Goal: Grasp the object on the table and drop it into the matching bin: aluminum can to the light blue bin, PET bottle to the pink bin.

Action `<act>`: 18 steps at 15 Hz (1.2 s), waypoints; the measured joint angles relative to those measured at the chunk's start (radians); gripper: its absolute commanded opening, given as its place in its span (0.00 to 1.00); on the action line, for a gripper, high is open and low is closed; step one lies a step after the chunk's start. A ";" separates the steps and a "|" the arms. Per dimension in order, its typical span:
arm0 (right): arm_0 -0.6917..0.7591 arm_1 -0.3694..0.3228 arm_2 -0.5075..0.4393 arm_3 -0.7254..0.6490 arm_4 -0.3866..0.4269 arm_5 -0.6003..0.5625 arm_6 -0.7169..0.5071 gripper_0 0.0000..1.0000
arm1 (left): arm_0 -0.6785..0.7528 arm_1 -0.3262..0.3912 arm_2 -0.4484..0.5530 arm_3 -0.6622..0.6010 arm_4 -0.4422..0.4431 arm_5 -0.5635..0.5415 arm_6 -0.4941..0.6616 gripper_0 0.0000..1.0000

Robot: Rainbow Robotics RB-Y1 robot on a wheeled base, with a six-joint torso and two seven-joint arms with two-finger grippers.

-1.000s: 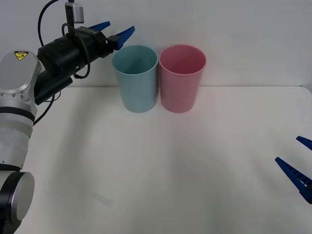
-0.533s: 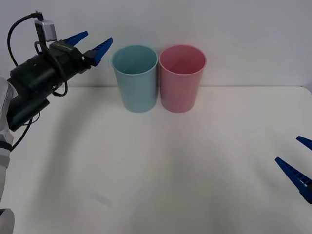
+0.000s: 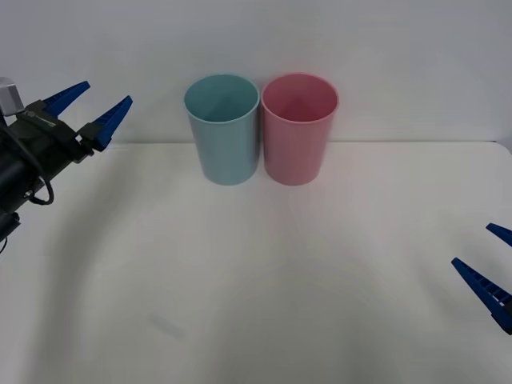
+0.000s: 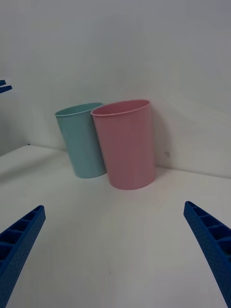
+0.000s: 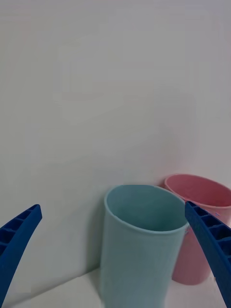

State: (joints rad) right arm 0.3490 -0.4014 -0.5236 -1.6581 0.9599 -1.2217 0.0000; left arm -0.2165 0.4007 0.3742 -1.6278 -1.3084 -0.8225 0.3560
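Front view, from left to right: the left gripper [image 3: 96, 110] hangs raised above the table's [image 3: 256, 304] far left corner, its two blue ribbed fingers spread wide apart with nothing between them, pointing toward the bins. Next comes the light blue bin [image 3: 222, 128], upright at the middle of the table's far edge, and the pink bin [image 3: 299, 128] stands just beside it on its right, their sides all but touching. The aluminum can cannot be made out on the table or at either bin's rim. At the table's right edge, toward the near corner, the right gripper [image 3: 494, 272] hangs raised with its fingers parted and holding nothing; in its wrist view both blue fingers [image 4: 21, 240] frame the two bins from well apart.
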 measured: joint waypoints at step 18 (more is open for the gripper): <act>0.000 0.000 0.000 0.000 0.000 0.000 0.000 1.00 | 0.431 0.141 0.251 -0.043 0.203 -0.263 -0.196 1.00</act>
State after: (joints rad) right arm 0.3491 -0.4014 -0.5236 -1.6581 0.9599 -1.2217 0.0000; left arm 0.2146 0.5422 0.6253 -1.6707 -1.1050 -1.0856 0.1604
